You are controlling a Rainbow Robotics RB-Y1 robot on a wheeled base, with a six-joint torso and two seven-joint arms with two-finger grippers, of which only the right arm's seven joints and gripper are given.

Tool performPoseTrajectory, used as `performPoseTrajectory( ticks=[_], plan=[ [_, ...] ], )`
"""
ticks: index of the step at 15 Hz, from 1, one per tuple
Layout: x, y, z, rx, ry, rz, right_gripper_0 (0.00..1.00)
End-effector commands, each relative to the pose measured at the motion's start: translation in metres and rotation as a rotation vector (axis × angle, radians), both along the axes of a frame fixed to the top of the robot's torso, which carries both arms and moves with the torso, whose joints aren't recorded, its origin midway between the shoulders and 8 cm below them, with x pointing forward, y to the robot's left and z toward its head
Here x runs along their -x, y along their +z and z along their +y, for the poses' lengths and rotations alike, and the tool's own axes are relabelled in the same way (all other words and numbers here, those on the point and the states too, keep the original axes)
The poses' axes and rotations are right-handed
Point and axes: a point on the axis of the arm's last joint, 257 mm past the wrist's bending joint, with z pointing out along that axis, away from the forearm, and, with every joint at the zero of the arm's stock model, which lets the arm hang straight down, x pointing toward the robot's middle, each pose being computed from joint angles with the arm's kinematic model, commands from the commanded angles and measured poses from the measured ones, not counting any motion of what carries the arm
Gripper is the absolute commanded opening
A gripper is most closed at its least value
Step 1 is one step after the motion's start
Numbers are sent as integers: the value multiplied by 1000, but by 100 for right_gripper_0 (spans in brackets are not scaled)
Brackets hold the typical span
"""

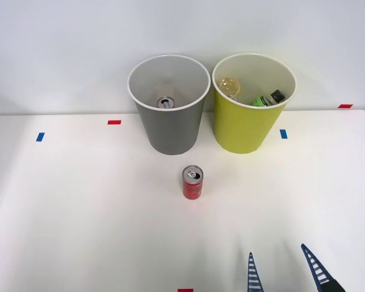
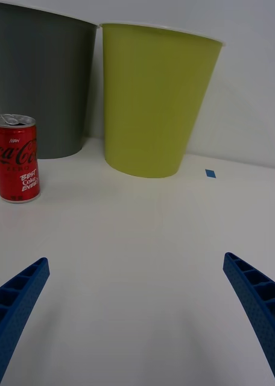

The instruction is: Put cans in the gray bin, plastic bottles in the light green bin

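A short red can (image 1: 192,182) (image 2: 15,158) stands upright on the white table, in front of the two bins. The gray bin (image 1: 169,115) (image 2: 41,84) holds a silver-topped can (image 1: 165,102) at its bottom. To its right, the light green bin (image 1: 248,118) (image 2: 154,99) holds a yellowish plastic bottle (image 1: 229,87) and a green-labelled bottle with a dark cap (image 1: 267,99). My right gripper (image 1: 281,265) (image 2: 136,301) hovers open near the table's front edge, to the right of the red can and well short of it, with nothing between its blue fingers.
Small tape marks dot the white table (image 1: 79,213): blue ones (image 1: 40,137) (image 1: 283,134) and red ones (image 1: 114,122) (image 1: 345,106) (image 1: 185,290). A pale wall rises close behind the bins.
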Motion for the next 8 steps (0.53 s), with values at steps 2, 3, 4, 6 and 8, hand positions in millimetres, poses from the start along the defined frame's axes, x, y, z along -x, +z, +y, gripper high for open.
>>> performPoseTrajectory(
  ticks=[2, 3, 4, 6, 8],
  plan=[
    [0, 0, 0, 0, 0, 0, 100],
    [0, 0, 0, 0, 0, 0, 100],
    [0, 0, 0, 0, 0, 0, 100],
    [0, 0, 0, 0, 0, 0, 100],
    [0, 0, 0, 0, 0, 0, 100]
  ],
)
